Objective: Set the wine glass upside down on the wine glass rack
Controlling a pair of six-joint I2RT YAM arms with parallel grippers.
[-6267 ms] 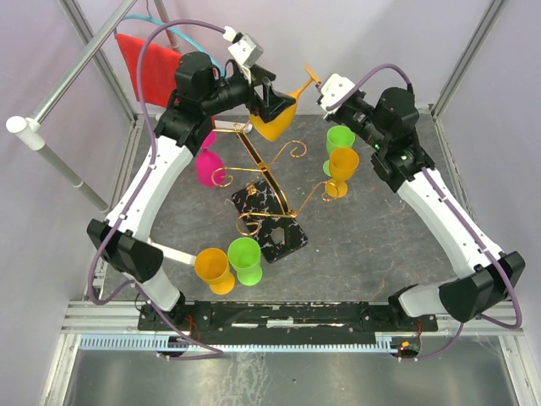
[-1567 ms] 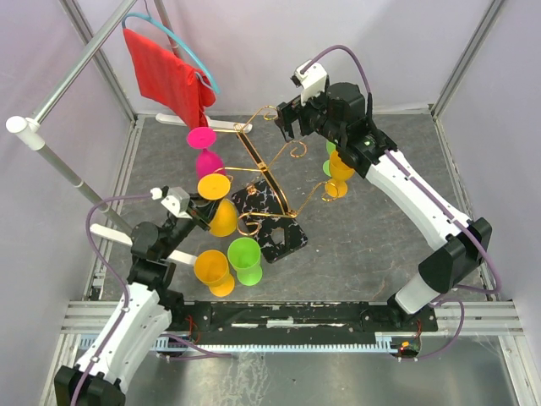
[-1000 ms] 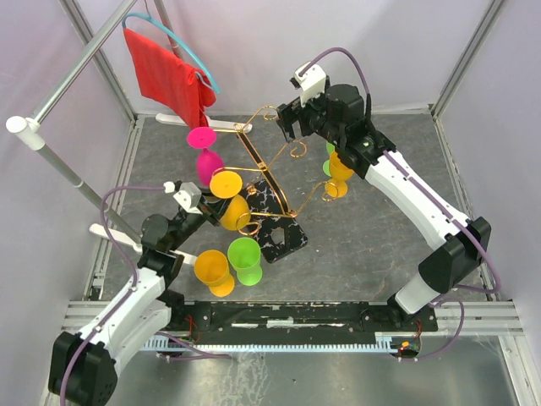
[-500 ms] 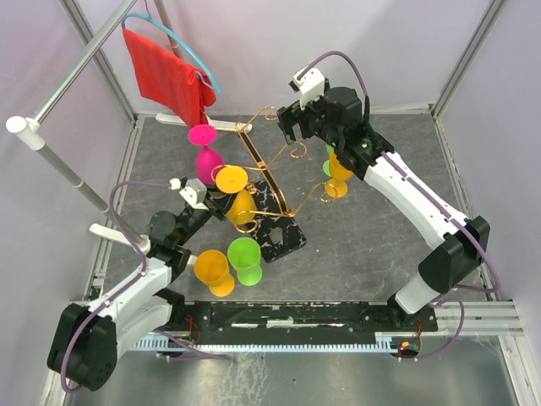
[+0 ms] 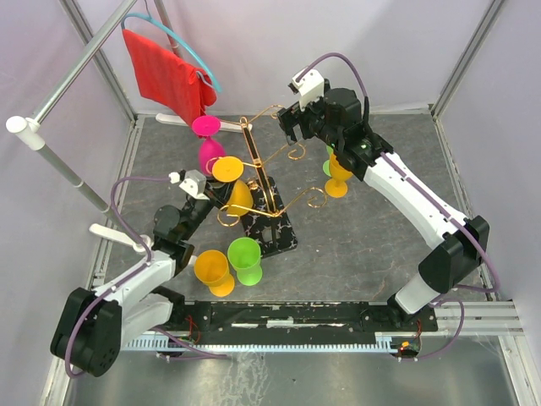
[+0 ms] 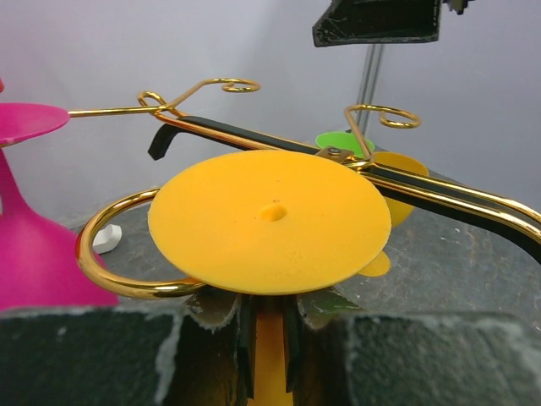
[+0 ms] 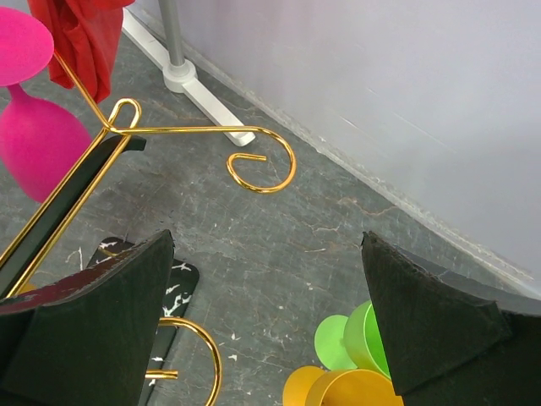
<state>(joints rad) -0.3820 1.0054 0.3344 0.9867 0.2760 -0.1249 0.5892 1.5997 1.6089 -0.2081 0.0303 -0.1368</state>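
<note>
Near the table's middle, the left gripper (image 6: pixel 269 342) pinches the stem of the inverted orange plastic wine glass (image 5: pixel 228 169), its foot over a curl of the black-based gold wire rack (image 5: pixel 272 235), while the right gripper (image 5: pixel 292 127) hangs spread wide beside the rack's top.

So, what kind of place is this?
Most likely a robot test cell in a laboratory: a left arm and a right arm bolted to one base plate, inside an aluminium frame with plain lilac walls.

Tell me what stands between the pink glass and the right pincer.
In the top view, the gold wire of the wine glass rack stands between the pink glass and the right pincer.
</note>
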